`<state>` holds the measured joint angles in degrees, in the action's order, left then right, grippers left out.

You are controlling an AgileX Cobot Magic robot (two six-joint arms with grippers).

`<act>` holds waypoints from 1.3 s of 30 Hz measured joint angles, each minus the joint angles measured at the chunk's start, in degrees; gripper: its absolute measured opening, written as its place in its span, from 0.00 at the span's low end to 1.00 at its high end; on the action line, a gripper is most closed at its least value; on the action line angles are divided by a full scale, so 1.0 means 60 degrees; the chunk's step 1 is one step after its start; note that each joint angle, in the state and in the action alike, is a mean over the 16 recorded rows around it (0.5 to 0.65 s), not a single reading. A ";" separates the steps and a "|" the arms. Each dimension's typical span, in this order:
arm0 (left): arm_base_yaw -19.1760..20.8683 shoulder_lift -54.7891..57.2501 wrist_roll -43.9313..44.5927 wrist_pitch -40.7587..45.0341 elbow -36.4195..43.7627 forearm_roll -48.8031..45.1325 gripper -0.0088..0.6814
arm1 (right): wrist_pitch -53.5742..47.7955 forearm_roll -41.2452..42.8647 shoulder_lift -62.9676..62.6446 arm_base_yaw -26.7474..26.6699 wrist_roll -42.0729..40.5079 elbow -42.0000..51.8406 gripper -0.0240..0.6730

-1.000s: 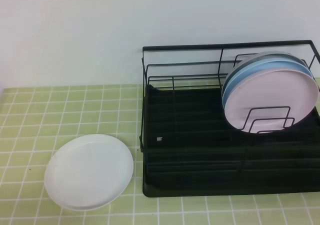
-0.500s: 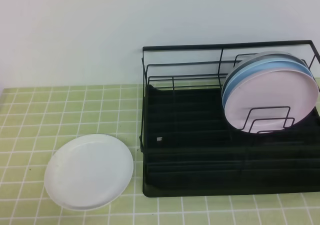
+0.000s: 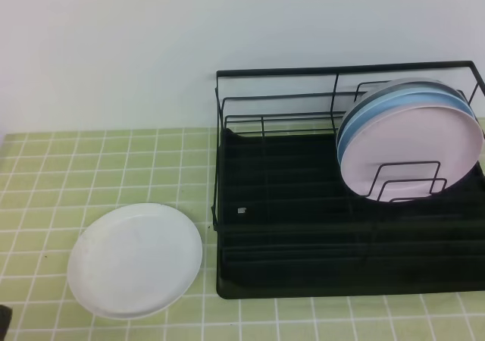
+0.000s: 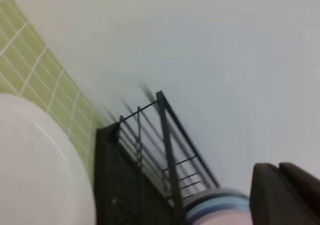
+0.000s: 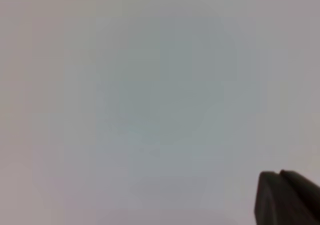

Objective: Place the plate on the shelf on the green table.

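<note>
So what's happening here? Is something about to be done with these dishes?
Nothing is being handled yet. A white plate lies flat on the green table, just left of a black wire shelf. A pink plate and blue plates already stand upright in its far right dividers. The left gripper is shut and holds nothing, near the white plate; the right gripper is shut too, facing a blank wall.

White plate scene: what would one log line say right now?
white plate: flat on green table | shelf: pink and blue plates standing | placing: not begun
</note>
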<state>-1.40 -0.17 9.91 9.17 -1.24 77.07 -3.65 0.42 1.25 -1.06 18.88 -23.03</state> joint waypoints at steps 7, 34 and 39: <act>-0.0001 0.0086 0.2406 0.0487 -0.0718 -0.0009 0.01 | -0.1936 0.0167 0.0666 0.0000 -0.0497 -0.1322 0.03; 0.0000 0.7255 -0.3128 0.3908 -0.6135 -1.1705 0.14 | -0.6165 -0.5338 0.4000 -0.0863 -0.7724 -0.1613 0.03; -0.0001 0.8944 -0.3152 0.4465 -0.7060 -1.2057 0.18 | -0.6456 -0.5729 0.4006 -0.1198 -0.7816 -0.1613 0.03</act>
<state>-1.40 53.50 -9.00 35.96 -43.60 4.73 -42.38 -33.95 25.29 -8.25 -28.02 -32.71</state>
